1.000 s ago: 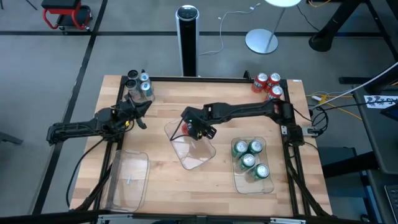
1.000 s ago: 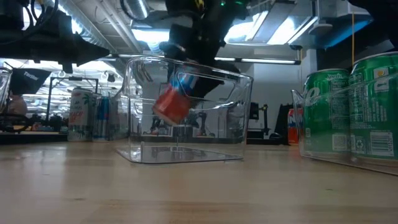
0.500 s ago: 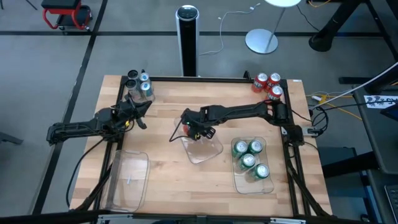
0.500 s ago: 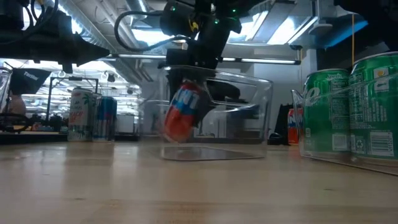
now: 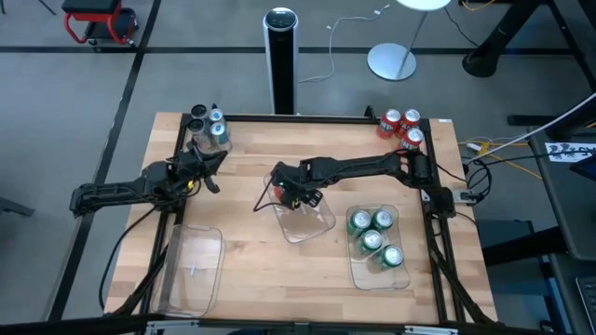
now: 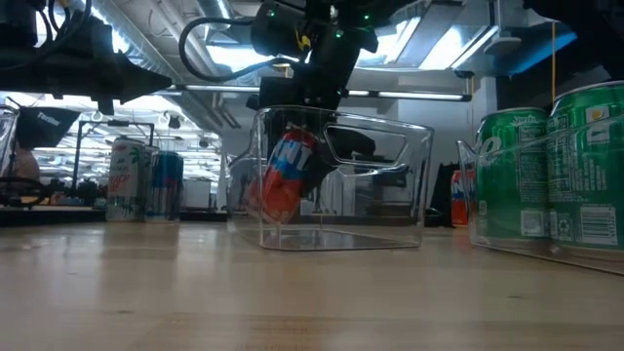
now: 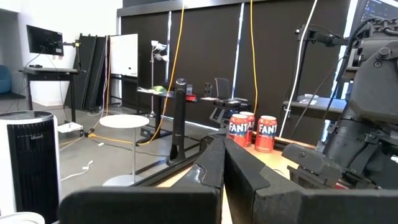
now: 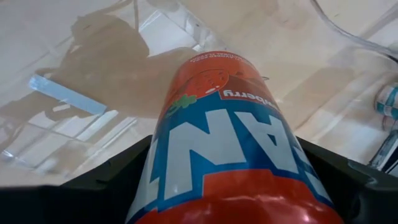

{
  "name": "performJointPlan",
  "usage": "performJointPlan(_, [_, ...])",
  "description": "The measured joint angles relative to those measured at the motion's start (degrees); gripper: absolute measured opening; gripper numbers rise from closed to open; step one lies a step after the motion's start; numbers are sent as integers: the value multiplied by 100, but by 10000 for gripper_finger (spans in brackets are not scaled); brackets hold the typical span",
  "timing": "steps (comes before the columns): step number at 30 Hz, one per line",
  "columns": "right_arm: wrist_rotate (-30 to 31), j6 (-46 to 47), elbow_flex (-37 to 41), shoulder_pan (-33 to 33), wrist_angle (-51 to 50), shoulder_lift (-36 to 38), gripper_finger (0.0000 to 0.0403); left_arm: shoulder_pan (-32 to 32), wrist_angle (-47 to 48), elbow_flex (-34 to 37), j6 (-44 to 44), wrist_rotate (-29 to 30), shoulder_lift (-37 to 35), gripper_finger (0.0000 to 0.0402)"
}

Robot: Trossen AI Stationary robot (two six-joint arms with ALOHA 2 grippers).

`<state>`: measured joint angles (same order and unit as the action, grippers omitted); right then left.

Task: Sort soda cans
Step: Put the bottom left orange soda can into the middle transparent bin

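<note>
My right gripper [image 5: 296, 194] is at the table's middle, shut on a red-and-white soda can [image 6: 288, 180] inside a clear tray [image 5: 317, 225]. The can leans over in the tray. My left gripper [image 5: 212, 167] waits shut at the table's left, near the silver and black cans [image 5: 207, 126] standing at the far left corner. Three more red cans [image 5: 402, 126] stand at the far right corner. Several green cans [image 5: 377, 237] stand in a second clear tray [image 5: 399, 277] at the right. My right gripper pinches the red can's side wall [image 8: 158, 183] between its two fingers [image 8: 112, 180], one on each side. The fingers slant down from above into the tray. The can is tilted, its lower end [image 6: 268, 213] close to the tray floor; whether it rests there I cannot tell.
A third clear tray [image 5: 191, 270] lies at the near left with no cans in it. A tall black-and-silver cylinder [image 5: 281, 56] stands on the floor beyond the far edge. Bare wood lies between the trays and along the near edge.
My right gripper has come down with the red can, which now reaches lower inside the middle tray and stands steeper. That tray has slid and turned toward the table's right edge.
</note>
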<state>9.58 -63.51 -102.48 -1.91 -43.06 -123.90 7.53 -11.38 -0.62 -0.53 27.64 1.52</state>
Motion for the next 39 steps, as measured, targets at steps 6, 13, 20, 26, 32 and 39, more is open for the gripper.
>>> performJointPlan(6, [-3,24,0,0,124,-13,321,0,0,2,4,0,0,0])
performJointPlan(13, [-3,50,-3,0,256,-98,373,1,1,1,4,0,2,0])
performJointPlan(20, [-5,22,-7,2,415,-98,386,0,1,2,4,0,2,0])
performJointPlan(26, [-8,21,-32,7,372,-6,381,0,2,0,-9,0,2,0])
performJointPlan(32, [-6,1,-454,7,61,26,381,0,5,2,0,0,2,0])
performJointPlan(39, [-1,25,-1185,7,-720,33,381,0,15,1,-9,0,2,0])
